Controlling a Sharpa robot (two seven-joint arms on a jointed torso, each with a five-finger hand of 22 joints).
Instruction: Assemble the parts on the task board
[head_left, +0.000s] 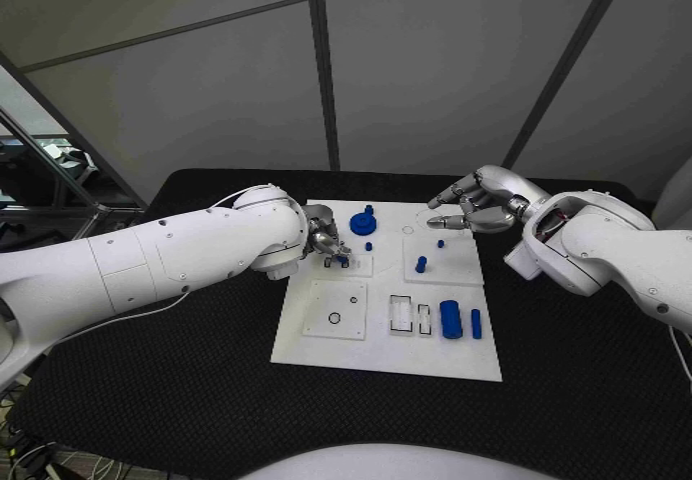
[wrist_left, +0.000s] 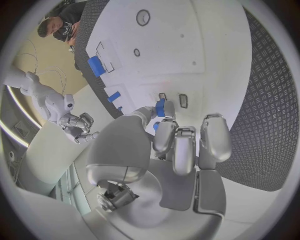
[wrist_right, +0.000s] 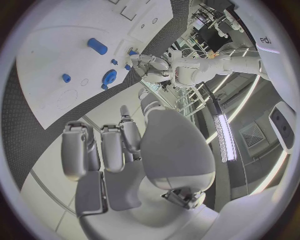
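The white task board (head_left: 378, 352) lies in the middle of the table. My left hand (head_left: 320, 243) is over its far left corner and pinches a small blue part (wrist_left: 160, 108) between thumb and fingertip, just above two small rectangular slots (wrist_left: 182, 100). My right hand (head_left: 480, 208) hovers above the board's far right corner, its fingers loosely bent and apart, nothing in them. On the board are a round blue piece (head_left: 364, 222), a small peg (head_left: 369, 246), a second peg (head_left: 421, 265), a thick blue cylinder (head_left: 451, 318) and a thin bar (head_left: 476, 322).
The black table (head_left: 173, 370) reaches round the board on all sides. A square plate with a ring hole (head_left: 335, 318) and a rectangular recess (head_left: 401, 313) sit on the board's near half. Grey wall panels stand behind the table.
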